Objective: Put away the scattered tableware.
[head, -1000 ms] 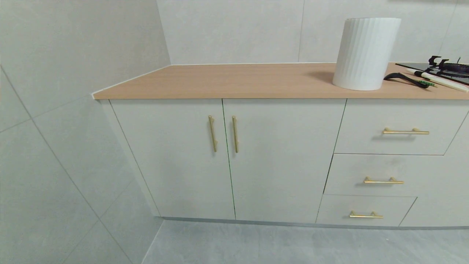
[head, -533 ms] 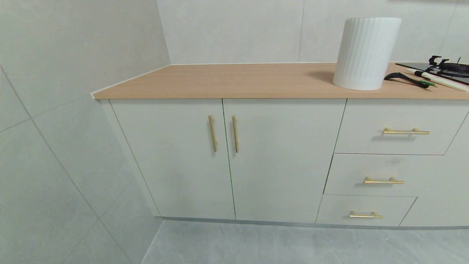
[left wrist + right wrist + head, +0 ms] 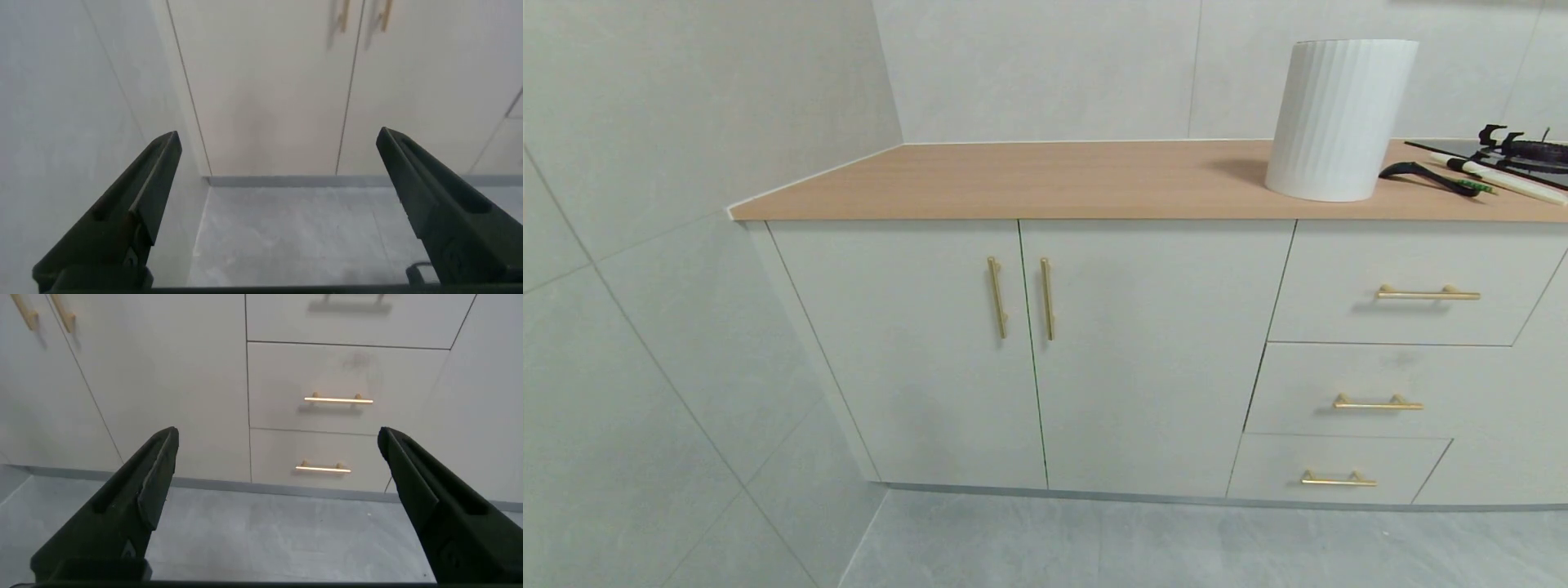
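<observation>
Left gripper (image 3: 278,140) and right gripper (image 3: 278,437) both spread wide, holding nothing, 2 cabinet doors (image 3: 270,82) ahead of left, 3 drawers (image 3: 347,376) ahead of right, higher beyond, 1 white ribbed container (image 3: 1339,118) on counter (image 3: 1054,180), tableware (image 3: 1503,178) just past it, pieces overlapping, count unclear.

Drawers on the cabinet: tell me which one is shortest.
The bottom drawer, just above the floor; the middle drawer and top drawer have taller fronts.
</observation>
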`<state>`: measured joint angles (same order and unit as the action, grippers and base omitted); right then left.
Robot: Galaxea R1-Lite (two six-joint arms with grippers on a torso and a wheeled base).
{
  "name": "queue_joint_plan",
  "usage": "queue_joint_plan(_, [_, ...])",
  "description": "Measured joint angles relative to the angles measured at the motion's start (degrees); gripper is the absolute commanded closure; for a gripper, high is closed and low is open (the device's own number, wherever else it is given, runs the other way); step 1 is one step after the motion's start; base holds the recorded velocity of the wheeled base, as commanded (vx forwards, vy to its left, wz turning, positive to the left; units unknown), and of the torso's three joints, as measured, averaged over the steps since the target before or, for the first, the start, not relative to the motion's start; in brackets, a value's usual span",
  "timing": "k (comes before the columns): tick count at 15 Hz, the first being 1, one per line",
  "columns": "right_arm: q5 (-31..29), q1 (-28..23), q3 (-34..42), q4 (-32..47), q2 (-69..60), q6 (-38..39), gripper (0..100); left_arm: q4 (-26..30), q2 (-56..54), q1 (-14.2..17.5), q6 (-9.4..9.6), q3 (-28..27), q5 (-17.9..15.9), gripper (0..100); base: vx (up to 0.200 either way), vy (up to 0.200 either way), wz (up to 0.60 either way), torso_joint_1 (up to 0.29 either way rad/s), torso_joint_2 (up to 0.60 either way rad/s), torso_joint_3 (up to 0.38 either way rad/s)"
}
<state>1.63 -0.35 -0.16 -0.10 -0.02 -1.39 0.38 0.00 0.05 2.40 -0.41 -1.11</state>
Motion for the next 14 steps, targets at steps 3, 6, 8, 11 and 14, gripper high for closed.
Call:
queue_joint_plan(3, [0.0,0.0,0.2,0.1,0.0,0.9,0,-0.1,0.0,0.0,-0.29,0.2,0.0,0,0.000,0.000,0.00,0.000,0.00,0.000])
queue_joint_plan(6, [0.1,0.0,0.2,0.2,0.0,1.0,0,-0.1,0.0,0.0,-2.05,0.2,-0.1,0,0.000,0.000,0.00,0.000,0.00,0.000])
queue_joint_plan(8, [0.1,0.0,0.2,0.2,0.0,1.0,0,-0.1,0.0,0.0,-2.07,0.2,-0.1,0,0.000,0.000,0.00,0.000,0.00,0.000])
queue_joint_plan(11, [0.2,0.0,0.2,0.3,0.0,1.0,0,-0.1,0.0,0.0,-2.07,0.2,-0.1,0,0.000,0.000,-0.20,0.002,0.00,-0.001])
queue_joint_plan(14, [0.2,0.1,0.2,0.3,0.0,1.1,0,-0.1,0.0,0.0,-2.11,0.3,-0.1,0,0.000,0.000,0.00,0.000,0.00,0.000])
